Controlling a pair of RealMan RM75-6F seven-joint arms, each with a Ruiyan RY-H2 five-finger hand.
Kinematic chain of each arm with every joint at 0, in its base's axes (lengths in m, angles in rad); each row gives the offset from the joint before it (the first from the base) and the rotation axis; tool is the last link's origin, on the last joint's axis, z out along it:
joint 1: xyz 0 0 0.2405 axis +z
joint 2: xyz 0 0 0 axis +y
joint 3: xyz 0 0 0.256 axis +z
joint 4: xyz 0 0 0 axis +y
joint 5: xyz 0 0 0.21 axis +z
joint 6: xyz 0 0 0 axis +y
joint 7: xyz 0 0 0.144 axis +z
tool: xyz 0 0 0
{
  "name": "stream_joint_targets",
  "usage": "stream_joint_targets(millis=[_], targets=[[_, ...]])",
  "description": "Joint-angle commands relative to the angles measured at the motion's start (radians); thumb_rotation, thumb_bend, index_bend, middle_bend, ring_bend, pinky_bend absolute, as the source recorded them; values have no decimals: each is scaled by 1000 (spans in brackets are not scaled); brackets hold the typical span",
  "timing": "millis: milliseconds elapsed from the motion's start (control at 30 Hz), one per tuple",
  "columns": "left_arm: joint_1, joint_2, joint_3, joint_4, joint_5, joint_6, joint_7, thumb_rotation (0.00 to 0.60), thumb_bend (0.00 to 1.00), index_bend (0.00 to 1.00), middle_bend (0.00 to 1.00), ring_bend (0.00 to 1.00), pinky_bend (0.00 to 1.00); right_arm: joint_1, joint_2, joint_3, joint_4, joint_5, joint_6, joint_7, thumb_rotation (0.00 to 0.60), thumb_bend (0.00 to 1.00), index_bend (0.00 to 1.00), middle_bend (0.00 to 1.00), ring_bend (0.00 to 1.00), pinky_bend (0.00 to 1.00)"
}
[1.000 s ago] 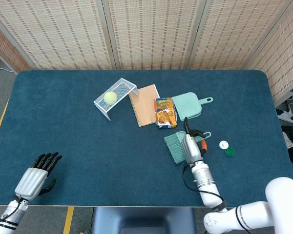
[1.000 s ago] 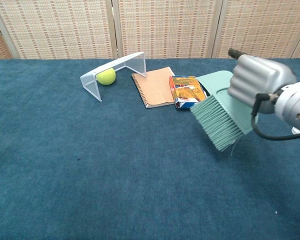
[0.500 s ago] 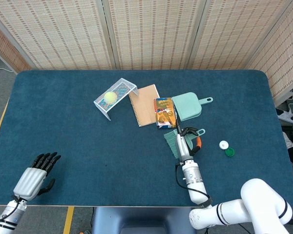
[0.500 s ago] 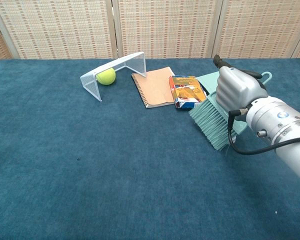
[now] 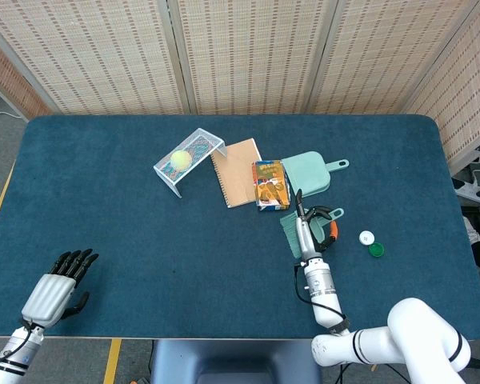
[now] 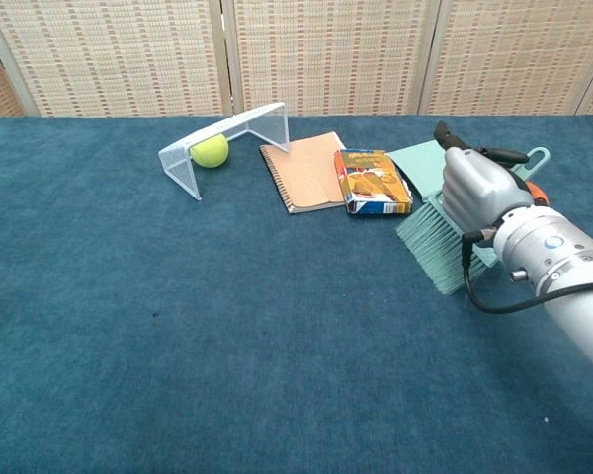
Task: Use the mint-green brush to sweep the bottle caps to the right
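Grey left hand low in left corner of head view, fingers spread, holding nothing. Yellow ball inside clear stand, upper middle. Brown notebook beside snack box. Mint-green dustpan next. Right hand grips mint-green brush, bristles on blue table. White cap and green cap touching, right of brush.
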Motion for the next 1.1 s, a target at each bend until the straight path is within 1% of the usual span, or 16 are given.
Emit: stream_joint_targets(millis=[33,300,467,667,833,933,967,1033,1100], targets=[[-1,-1,0,0,-1,-2,1,600,456,0,0,0,74,-10,12,-12,18,3,-9,-3,600,598,994,873,607,0],[-1,-3,0,-1,-6,-6,8,600,456,0,0,0,74,-35,62,-58,52,-18,-25,-8,600,598,994,873,607,0],[0,-4,2,-4,-4,-5,14,600,456,0,0,0,74,-69,109,-99,62,-28,-28,-5,600,598,994,873,607,0],[0,-6,5,-7,1,-4,23,600,456,0,0,0,74,-120,166,-143,81,-45,-38,29,600,598,994,873,607,0],[0,-8,8,-7,5,-4,28,600,456,0,0,0,74,-146,191,-153,89,-49,-43,50,600,598,994,873,607,0],[0,-9,11,-11,12,-1,32,600,456,0,0,0,74,-158,249,-129,47,-106,-51,197,600,598,994,873,607,0],[1,-9,11,-12,13,0,33,600,456,0,0,0,74,-160,267,-114,22,-113,-48,235,600,598,994,873,607,0],[2,-7,10,-14,14,3,31,600,457,0,0,0,74,-165,313,-72,-52,-132,-38,330,600,598,994,873,607,0],[2,-4,9,-15,15,6,27,600,457,0,0,0,74,-170,361,-46,-131,-153,-28,405,600,598,994,873,607,0]])
